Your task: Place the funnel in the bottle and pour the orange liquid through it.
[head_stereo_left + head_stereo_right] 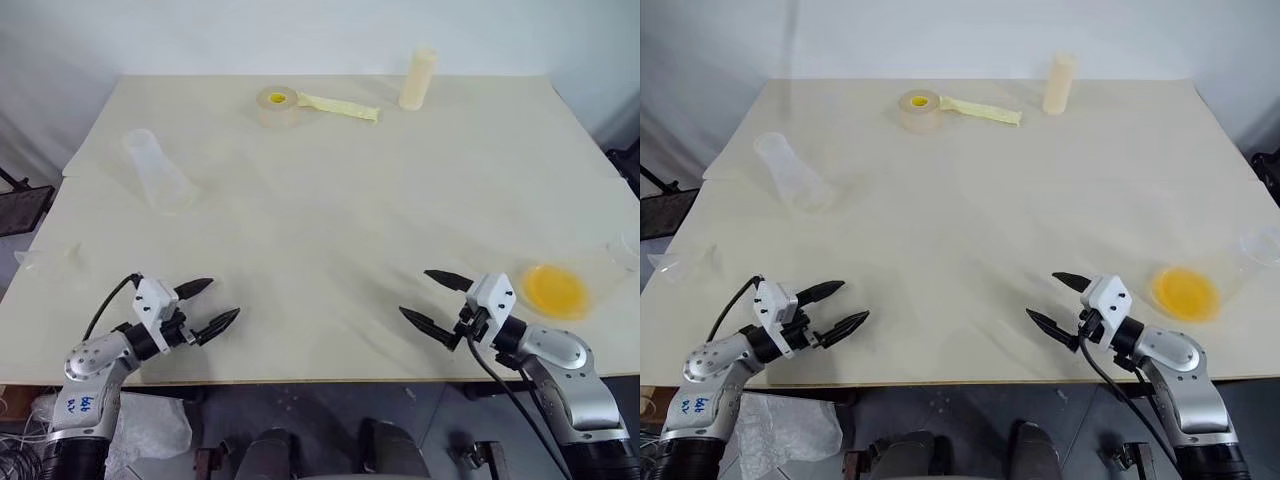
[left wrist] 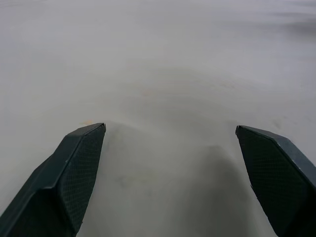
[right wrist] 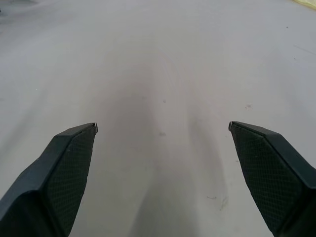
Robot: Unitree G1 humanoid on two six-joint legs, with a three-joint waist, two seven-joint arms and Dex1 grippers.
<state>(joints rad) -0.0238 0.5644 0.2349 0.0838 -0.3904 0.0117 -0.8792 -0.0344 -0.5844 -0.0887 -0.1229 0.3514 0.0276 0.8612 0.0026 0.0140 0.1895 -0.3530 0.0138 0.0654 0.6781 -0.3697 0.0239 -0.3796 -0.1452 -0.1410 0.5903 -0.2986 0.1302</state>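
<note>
Funnel (image 1: 45,260) first: it is barely readable, a faint clear shape at the table's (image 1: 330,210) left edge, near my left arm, and I cannot make out which way its spout points. Farther up the left side the bottle (image 1: 155,172) shows as a pale see-through cone, wide base toward me; its outline is soft and I cannot tell whether it stands or leans. Orange liquid (image 1: 556,290) sits as a bright disc inside a clear container (image 1: 600,275) at the right edge, just beside my right arm; the container's walls nearly vanish against the tabletop and its far side is cut off by the frame.

My left gripper (image 1: 212,306) hovers over the near left part of the table, fingers spread wide, empty. My right gripper (image 1: 432,298) does the same on the near right, spread and holding nothing. Both wrist views look over bare tabletop between my fingertips (image 2: 84,148).

At the far edge lie a tape roll (image 1: 279,104) with a yellow centre and a loose strip, and a cream cylinder (image 1: 418,79) upright beside it.
</note>
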